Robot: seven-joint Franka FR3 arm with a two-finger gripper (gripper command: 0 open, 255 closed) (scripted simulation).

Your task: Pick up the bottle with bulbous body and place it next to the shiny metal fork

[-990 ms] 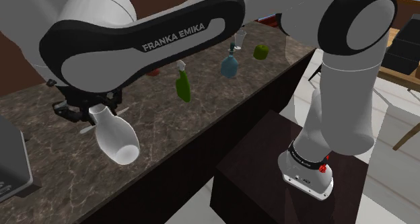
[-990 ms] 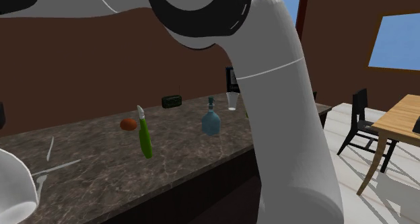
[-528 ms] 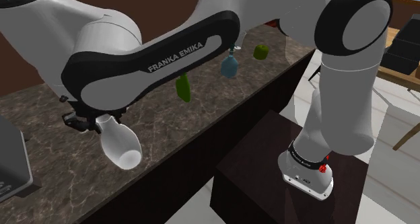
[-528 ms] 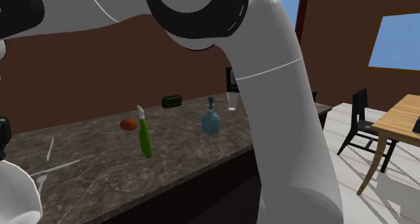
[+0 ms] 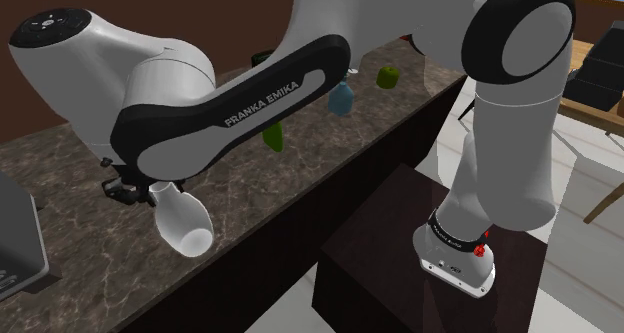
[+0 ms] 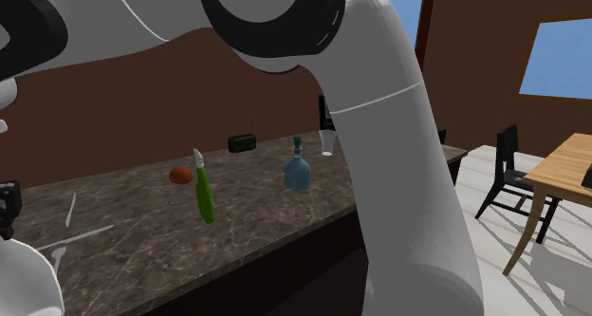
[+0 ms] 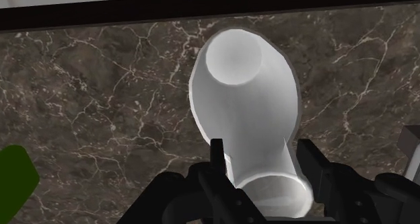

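My gripper (image 7: 261, 152) is clenched on the neck of the white bulbous bottle (image 7: 242, 88). One finger sits each side of the neck, and the mouth end is back toward my palm. The bottle isn't upright. Its long axis runs straight out along my fingers, round base leading, w/ the dark marbled counter (image 7: 101, 122) behind it.

In the shoulder view the body (image 5: 180, 219) slants off from my gripper (image 5: 135, 189) toward abt 5 o'clock, near the counter's front edge. I can't tell if the base touches the top or just clears it.

What the next move turns on, imo, is the fork. In the second exterior view a thin pale fork (image 6: 85, 234) lies flat on the counter, at abt 1 o'clock from the bottle's body (image 6: 24, 276) and near it. So the gap left to cover looks short.

The harder part is the tilt. I'd need to swing the base down and the neck up before letting go, else the round body rolls. Setting down on the fork's tines is the other risk.
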